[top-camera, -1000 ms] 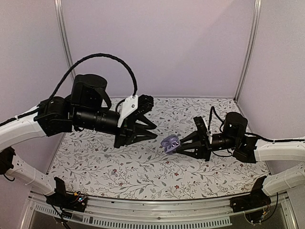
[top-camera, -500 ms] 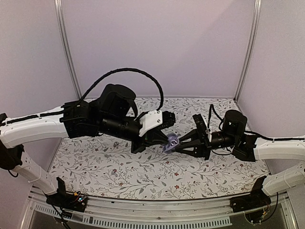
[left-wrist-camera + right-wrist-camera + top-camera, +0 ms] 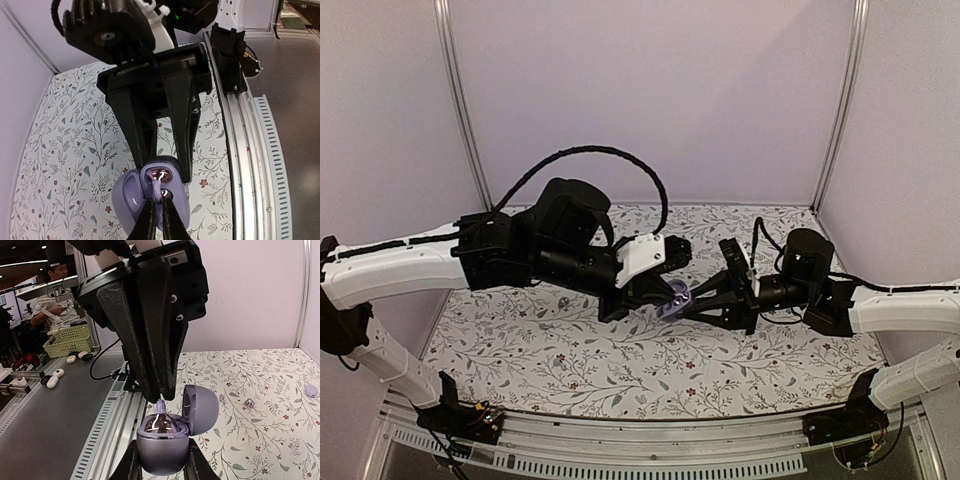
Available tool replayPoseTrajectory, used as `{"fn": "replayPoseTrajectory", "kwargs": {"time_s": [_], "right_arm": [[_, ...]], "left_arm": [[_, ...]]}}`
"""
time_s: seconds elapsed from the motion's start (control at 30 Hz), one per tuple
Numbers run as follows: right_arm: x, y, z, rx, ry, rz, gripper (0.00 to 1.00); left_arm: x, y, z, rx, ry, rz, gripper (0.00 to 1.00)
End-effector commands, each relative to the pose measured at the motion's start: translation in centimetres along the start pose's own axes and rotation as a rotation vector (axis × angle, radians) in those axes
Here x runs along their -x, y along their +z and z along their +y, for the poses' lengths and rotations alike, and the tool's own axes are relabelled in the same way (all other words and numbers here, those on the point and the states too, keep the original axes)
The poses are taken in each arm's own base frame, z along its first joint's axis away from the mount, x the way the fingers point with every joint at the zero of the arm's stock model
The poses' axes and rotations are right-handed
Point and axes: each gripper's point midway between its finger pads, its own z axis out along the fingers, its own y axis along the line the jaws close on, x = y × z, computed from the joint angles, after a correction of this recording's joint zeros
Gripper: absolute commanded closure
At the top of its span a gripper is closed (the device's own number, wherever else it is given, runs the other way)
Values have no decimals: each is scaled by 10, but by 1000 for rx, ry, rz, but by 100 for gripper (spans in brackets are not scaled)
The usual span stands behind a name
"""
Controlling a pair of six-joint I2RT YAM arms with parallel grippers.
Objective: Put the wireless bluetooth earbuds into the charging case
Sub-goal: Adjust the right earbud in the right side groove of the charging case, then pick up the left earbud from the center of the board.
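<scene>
While the right gripper (image 3: 161, 462) clamps the open charging case (image 3: 162, 442) by its sides, up off the flowered cloth (image 3: 260, 435), the left gripper (image 3: 157, 202) is pinched shut on one earbud (image 3: 157, 189) directly above the case's wells, beside its raised lid. That bud looks touching but not yet seated, I judge; what appears to be the second earbud (image 3: 311, 390) lies on the cloth well apart from the case, not yet fetched.

Robotics lab: white-walled booth (image 3: 650, 100), alu rail (image 3: 105, 430), bkgd worker (image 3: 57, 271), mesh basket (image 3: 70, 342).

Open charging case (image 3: 162, 442) in right tool (image 3: 162, 461), earbud (image 3: 160, 408) in left tool (image 3: 160, 399)
</scene>
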Motion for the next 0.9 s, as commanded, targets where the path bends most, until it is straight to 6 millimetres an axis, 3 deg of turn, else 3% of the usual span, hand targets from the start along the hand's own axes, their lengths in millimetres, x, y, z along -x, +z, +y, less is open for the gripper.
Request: {"fn": "replayPoseTrajectory", "kwargs": {"time_s": [0.0, 0.37, 0.57, 0.63, 0.73, 0.8, 0.87], "right_arm": [[9, 4, 2, 21, -11, -13, 100], [8, 6, 2, 21, -9, -8, 100], [5, 3, -6, -41, -4, -10, 100], [3, -1, -14, -79, 0, -13, 100], [5, -14, -25, -119, 51, -46, 100], [6, -22, -32, -145, 72, -64, 100], [6, -29, -37, -173, 79, -71, 100]], "left_arm": [[9, 2, -8, -28, 8, -25, 95], [-3, 14, -17, -69, 4, 20, 99], [14, -14, 0, 28, -18, -57, 94], [19, -32, 19, 115, -73, -102, 79], [1, -61, 67, 288, -259, -143, 55], [-21, -78, 96, 339, -421, -154, 36], [-53, -91, 122, 398, -583, -130, 28]]}}
